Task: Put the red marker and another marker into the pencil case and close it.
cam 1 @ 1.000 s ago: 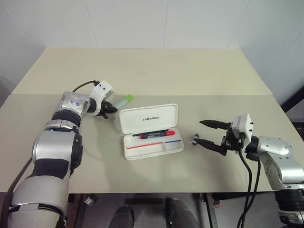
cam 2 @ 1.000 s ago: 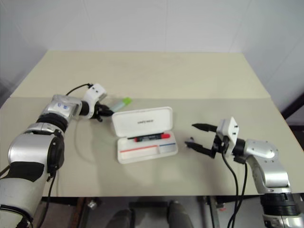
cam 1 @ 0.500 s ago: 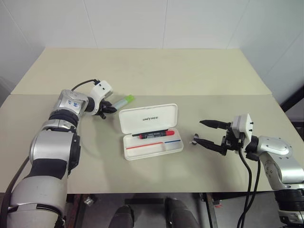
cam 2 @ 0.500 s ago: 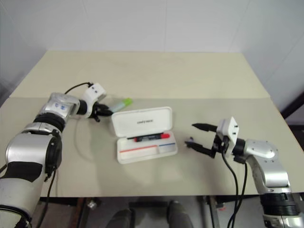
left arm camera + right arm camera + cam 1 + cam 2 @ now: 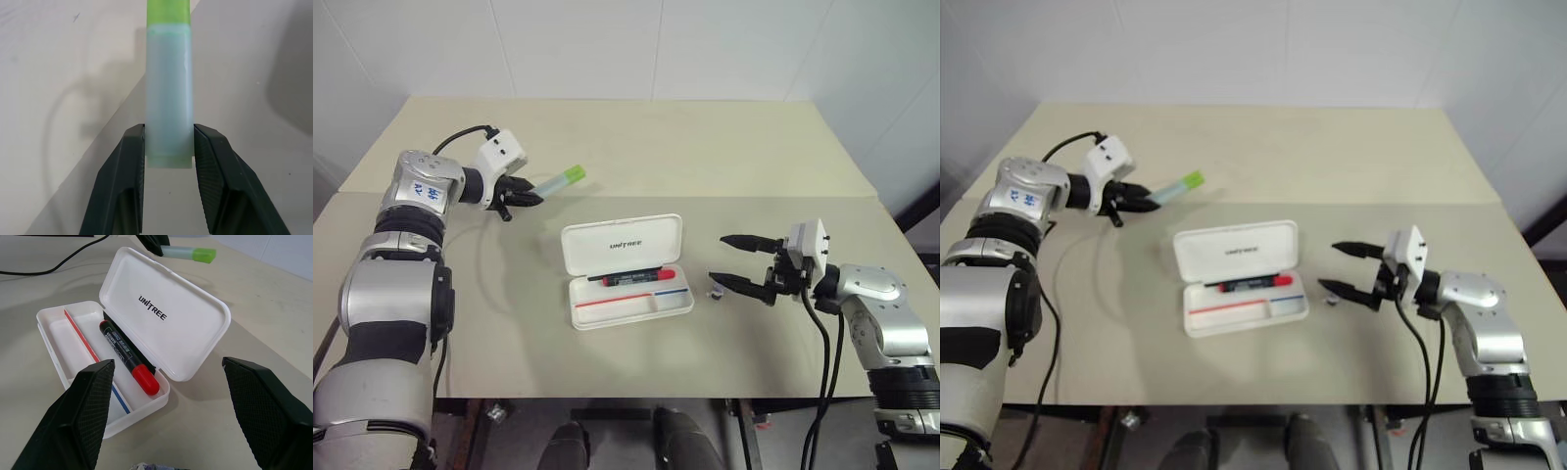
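The white pencil case (image 5: 625,272) lies open mid-table, its lid standing up at the back. Inside it rests the red marker (image 5: 633,278), black with a red cap, also seen as the red marker (image 5: 128,357). My left gripper (image 5: 528,193) is shut on the other marker (image 5: 558,180), a pale highlighter with a lime-green cap, held in the air left of and behind the case. The marker (image 5: 168,93) sits squeezed between my fingers (image 5: 128,161). To the right of the case my right gripper (image 5: 730,261) stands open and empty, pointing at the case.
A small pale bit (image 5: 715,291) lies on the beige table (image 5: 607,147) just under my right gripper. The table's back half is bare, and a seam crosses it behind the case.
My left gripper has lifted the highlighter off the table, almost straight up. The right gripper stays where it was.
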`<state>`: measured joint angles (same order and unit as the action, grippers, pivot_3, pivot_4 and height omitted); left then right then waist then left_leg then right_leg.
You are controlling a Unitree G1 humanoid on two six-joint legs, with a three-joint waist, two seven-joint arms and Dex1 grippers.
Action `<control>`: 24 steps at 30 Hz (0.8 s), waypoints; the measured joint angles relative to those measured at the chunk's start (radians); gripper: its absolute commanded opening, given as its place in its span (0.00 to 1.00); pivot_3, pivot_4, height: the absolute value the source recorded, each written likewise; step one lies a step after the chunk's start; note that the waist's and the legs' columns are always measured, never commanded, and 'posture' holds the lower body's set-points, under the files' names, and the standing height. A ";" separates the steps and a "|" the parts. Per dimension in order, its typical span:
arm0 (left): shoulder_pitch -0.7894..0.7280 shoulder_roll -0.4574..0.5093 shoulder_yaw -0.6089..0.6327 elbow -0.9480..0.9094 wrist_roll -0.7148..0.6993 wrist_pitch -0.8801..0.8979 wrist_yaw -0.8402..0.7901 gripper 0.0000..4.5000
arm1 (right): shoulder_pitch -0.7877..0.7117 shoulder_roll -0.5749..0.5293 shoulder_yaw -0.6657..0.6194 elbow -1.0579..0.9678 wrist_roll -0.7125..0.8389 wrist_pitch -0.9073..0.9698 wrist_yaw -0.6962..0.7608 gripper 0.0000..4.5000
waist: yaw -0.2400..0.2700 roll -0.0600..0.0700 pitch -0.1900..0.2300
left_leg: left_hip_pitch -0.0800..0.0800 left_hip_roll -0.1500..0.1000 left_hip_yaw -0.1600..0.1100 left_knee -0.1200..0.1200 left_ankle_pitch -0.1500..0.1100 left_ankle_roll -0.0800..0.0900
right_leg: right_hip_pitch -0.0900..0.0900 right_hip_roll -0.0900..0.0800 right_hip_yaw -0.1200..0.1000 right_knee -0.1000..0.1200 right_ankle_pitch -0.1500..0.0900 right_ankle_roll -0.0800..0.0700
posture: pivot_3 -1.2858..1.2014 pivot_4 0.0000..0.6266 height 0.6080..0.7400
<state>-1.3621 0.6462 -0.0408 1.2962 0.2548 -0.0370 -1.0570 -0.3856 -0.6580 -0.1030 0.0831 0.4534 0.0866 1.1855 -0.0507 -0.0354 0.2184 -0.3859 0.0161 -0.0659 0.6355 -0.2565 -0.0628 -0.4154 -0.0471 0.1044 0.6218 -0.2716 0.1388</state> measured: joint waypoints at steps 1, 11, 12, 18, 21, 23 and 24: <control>-0.001 0.000 0.006 -0.014 -0.016 -0.006 -0.022 0.24 | 0.000 0.000 0.000 0.000 0.000 0.000 0.000 1.00 | 0.000 0.000 0.000 | 0.000 0.000 0.000 0.000 0.000 0.000 | 0.000 0.000 0.000 0.000 0.000 0.000 | 0.52 0.24 1.00; 0.112 0.009 0.075 -0.438 -0.250 0.105 -0.277 0.24 | 0.008 0.000 -0.009 -0.007 0.010 0.001 -0.004 1.00 | -0.009 0.000 0.000 | 0.001 0.001 0.000 0.000 0.000 0.000 | 0.000 0.000 0.001 0.002 0.000 -0.001 | 0.52 0.24 1.00; 0.154 0.015 0.077 -0.521 -0.274 0.152 -0.286 0.24 | 0.008 0.000 -0.015 -0.009 0.017 0.002 -0.002 1.00 | -0.010 0.000 0.000 | 0.001 0.001 0.000 0.000 0.000 0.000 | 0.000 0.000 0.001 0.004 0.000 -0.001 | 0.52 0.24 1.00; 0.361 0.044 0.082 -1.026 -0.407 0.456 -0.259 0.24 | -0.024 -0.017 -0.030 -0.003 0.075 0.026 0.056 1.00 | -0.006 0.000 0.000 | 0.001 0.001 0.000 0.002 0.000 0.000 | 0.000 0.000 0.001 0.004 -0.001 -0.001 | 0.52 0.24 1.00; 0.435 0.041 0.076 -1.241 -0.464 0.602 -0.205 0.24 | -0.076 -0.035 -0.034 0.015 0.096 0.027 0.103 1.00 | -0.006 0.000 0.000 | 0.001 0.001 -0.001 0.005 0.000 0.000 | 0.000 0.000 0.001 0.005 0.000 -0.001 | 0.52 0.24 1.00; 0.461 0.038 0.073 -1.348 -0.503 0.689 -0.166 0.24 | -0.102 -0.041 -0.037 0.044 0.098 0.025 0.124 1.00 | -0.006 0.000 0.000 | 0.001 0.001 -0.001 0.007 0.000 0.000 | 0.001 0.000 0.001 0.005 0.000 -0.001 | 0.52 0.24 1.00; 0.473 0.034 0.069 -1.403 -0.524 0.734 -0.145 0.24 | -0.112 -0.044 -0.037 0.059 0.096 0.022 0.133 1.00 | -0.006 0.000 0.000 | 0.001 0.001 -0.001 0.007 0.000 0.000 | 0.002 0.000 0.001 0.005 0.000 -0.001 | 0.52 0.24 1.00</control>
<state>-0.8891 0.6805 0.0281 -0.1064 -0.2687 0.6972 -1.2024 -0.4971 -0.7017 -0.1397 0.1426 0.5490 0.1086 1.3182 -0.0565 -0.0350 0.2186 -0.3844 0.0169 -0.0667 0.6426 -0.2566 -0.0627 -0.4136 -0.0469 0.1051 0.6268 -0.2720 0.1377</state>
